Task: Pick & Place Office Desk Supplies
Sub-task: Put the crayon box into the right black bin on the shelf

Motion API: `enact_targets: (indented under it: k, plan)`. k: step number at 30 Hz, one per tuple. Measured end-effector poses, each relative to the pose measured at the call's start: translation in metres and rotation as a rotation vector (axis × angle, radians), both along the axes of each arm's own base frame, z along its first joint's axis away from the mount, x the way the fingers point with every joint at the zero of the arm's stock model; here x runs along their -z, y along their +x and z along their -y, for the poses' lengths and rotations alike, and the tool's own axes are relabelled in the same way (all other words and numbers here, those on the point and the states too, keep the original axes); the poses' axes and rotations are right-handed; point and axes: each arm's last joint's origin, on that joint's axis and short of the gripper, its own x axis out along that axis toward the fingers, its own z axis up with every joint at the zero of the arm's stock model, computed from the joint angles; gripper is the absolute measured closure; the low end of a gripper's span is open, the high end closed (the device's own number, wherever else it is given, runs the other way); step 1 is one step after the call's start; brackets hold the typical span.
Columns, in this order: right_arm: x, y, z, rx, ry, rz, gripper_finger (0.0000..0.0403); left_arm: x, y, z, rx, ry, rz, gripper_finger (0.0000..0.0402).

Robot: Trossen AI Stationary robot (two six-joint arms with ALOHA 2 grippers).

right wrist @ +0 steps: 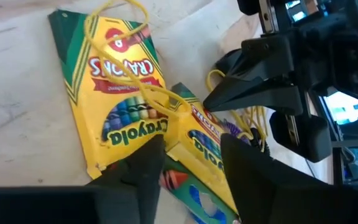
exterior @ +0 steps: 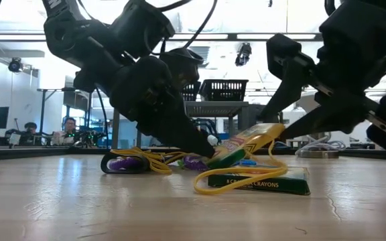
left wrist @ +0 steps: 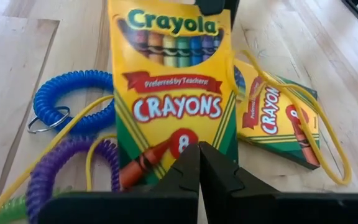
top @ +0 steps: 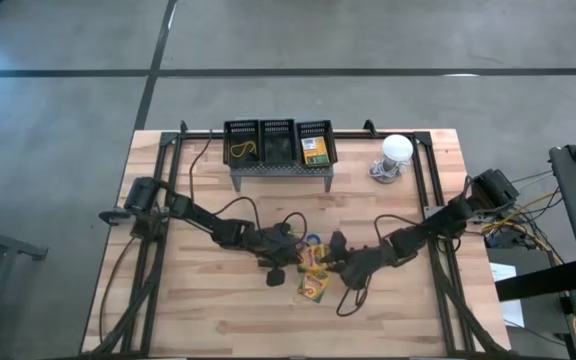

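- Starting at the left: your left gripper [top: 290, 252] is sitting just left of the tilted crayon box [left wrist: 176, 93], jaws fully pinched together. In the left wrist view the two tips are meeting right at the bottom edge of that box, and it's looking like they're nipping that edge, though I can't swear it's a real hold.
- Next to that box on its left side you've got the coil bands lying flat on the table: a blue one [left wrist: 73, 99] with a key ring, and a purple one [left wrist: 61, 171] closer to the gripper.
- The tilted box itself is propped up in the low view, one end down by the left tips, the other end raised toward the right arm. Its long axis is running pretty much along the line between your two grippers.
- Just right of it and lower, a second crayon box [exterior: 260, 181] is lying flat on the table, with a yellow rubber band [exterior: 240, 181] looping over it.
- Your right gripper [right wrist: 191, 168] is coming at the tilted box from its right, jaws partly open and straddling the raised end. Not clamped yet as far as I can see.
- So the call: both arms are at the box, but the right one is lined up across the short side, which is what you're wanting for a clean pinch.
- Way behind the box, the grey tray stand [top: 280, 168] is waiting as the likely drop spot.
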Motion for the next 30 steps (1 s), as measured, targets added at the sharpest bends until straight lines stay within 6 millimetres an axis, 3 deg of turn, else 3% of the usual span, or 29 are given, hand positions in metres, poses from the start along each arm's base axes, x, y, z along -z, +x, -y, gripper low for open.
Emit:
enact_targets:
  k: [5,11,17,22,27,30]
  plan:
    - [0.000,0.001,0.003,0.014,-0.001,0.001,0.0303,-0.006,0.000,0.000,0.000,-0.005,0.023,0.0395]
    - [0.000,0.001,0.003,0.013,-0.010,0.002,0.0357,-0.033,-0.001,0.000,0.000,-0.017,0.093,0.0382]
    - [-0.005,0.004,0.000,0.025,-0.100,0.034,0.0379,-0.056,-0.003,-0.002,0.018,0.006,0.173,0.0359]
    - [-0.014,0.005,-0.008,0.152,-0.214,0.102,0.0382,-0.057,-0.003,-0.008,0.048,0.075,0.190,0.0306]
    - [-0.022,0.003,0.003,0.361,-0.028,0.078,0.0382,-0.059,-0.004,0.007,0.179,0.235,0.257,0.0239]
    - [-0.030,0.000,0.014,0.468,0.102,0.073,0.0383,-0.061,-0.008,0.023,0.165,0.421,0.290,0.0209]
